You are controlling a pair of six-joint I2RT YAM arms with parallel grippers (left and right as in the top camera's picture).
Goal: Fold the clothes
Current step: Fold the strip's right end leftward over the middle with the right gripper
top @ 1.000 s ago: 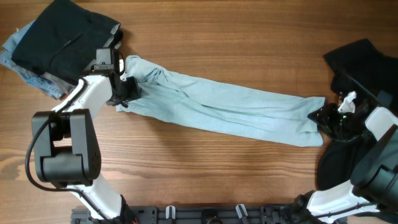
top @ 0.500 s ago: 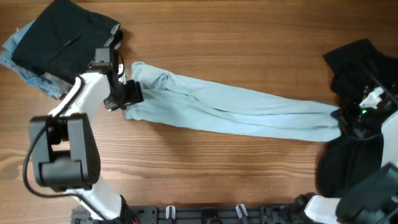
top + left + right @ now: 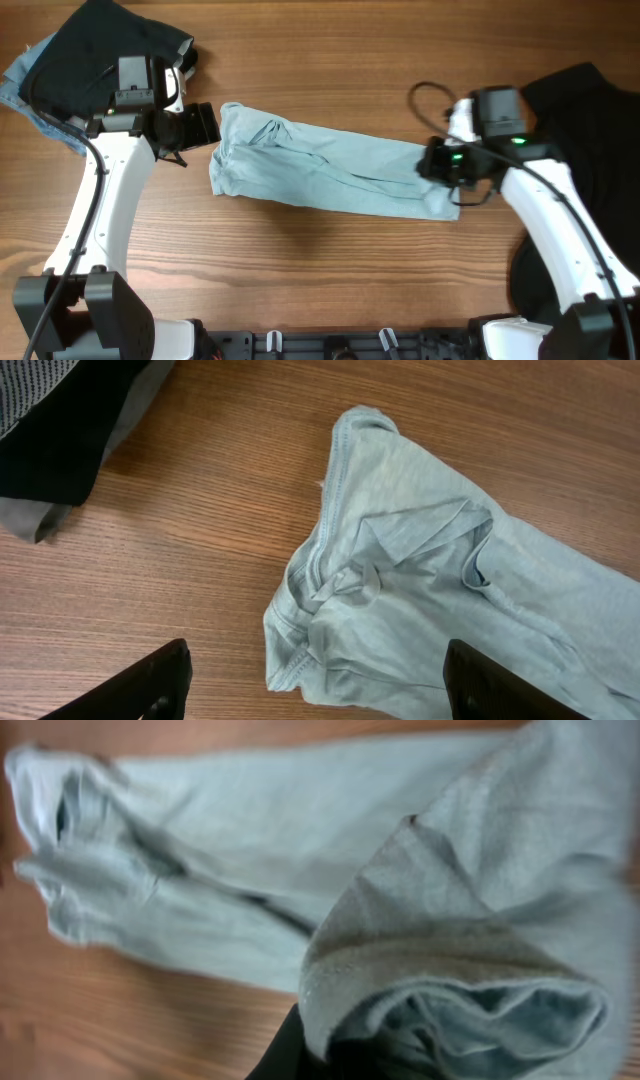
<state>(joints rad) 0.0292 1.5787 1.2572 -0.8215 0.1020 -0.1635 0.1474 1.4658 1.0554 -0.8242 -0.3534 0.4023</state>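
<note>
Wooden table [image 3: 330,275] (plank grain) bears the pale trousers

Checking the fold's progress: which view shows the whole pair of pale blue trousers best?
The overhead view: the pale blue trousers lie there end to end, a bunched strip. The left wrist view shows only one crumpled end; the right wrist view, a blurred close-up of the end in the right claw.

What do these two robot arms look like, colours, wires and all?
The left arm and right arm are smooth white tubes joined by black rounded joints. Each ends in a black two-finger claw: the left gripper and right gripper. A thin black cable runs along the left arm; a cable loop sticks out near the right wrist, beside small green lights.
</note>
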